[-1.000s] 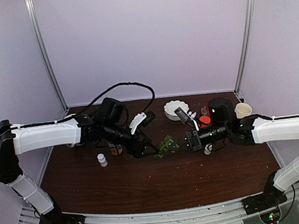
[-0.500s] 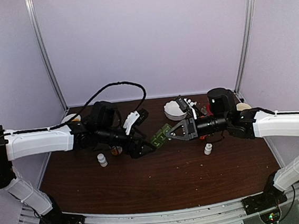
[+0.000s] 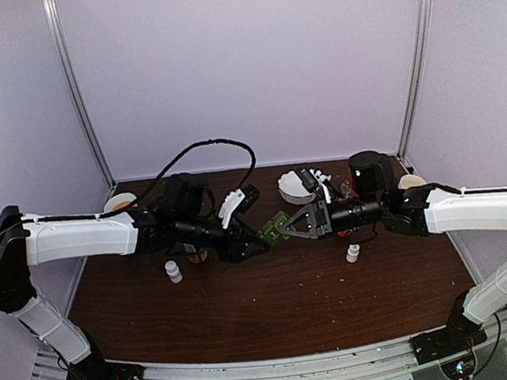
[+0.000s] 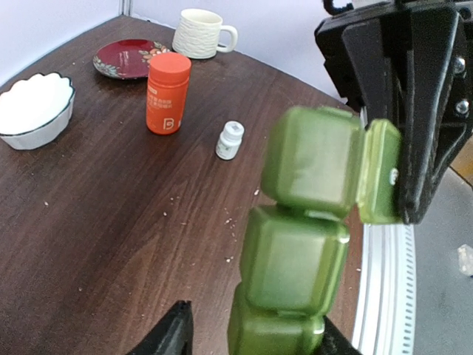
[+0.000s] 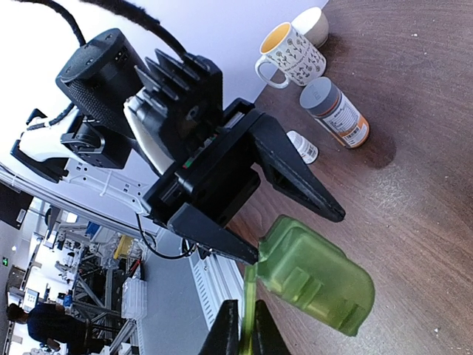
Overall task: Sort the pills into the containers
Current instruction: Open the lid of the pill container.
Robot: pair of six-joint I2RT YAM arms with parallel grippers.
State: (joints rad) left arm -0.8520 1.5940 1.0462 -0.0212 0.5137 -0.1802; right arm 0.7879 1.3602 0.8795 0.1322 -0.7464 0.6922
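Both arms meet over the middle of the brown wooden desk (image 3: 248, 316), the right gripping and the left closing on the same small dark-green plastic pill box (image 3: 271, 231), a short strip of three square cells held clear of the desk.

The left jaws, on the white left arm (image 3: 78, 238), are closing around one end of the pill box. In the left wrist view a black finger shows on either side of the bottom cell.

The right jaws, on the white right arm (image 3: 480, 209), are pinched almost fully together. Between their tips is only the thin hinged lid (image 4: 379, 170) of the cell at the other end of the strip. That lid is swung out to the side of its cell. Whether any cell holds anything cannot be seen.

Tiny whitish pills (image 4: 230, 259) lie as scattered specks on the desk below.

Also on the desk are an orange plastic bottle (image 4: 168, 92), a small white bottle (image 4: 230, 140), a white scalloped bowl (image 4: 33, 111), a dark red plate (image 4: 129, 59), a cream ribbed mug (image 4: 201, 33) and a grey-capped labelled bottle (image 5: 336, 111).
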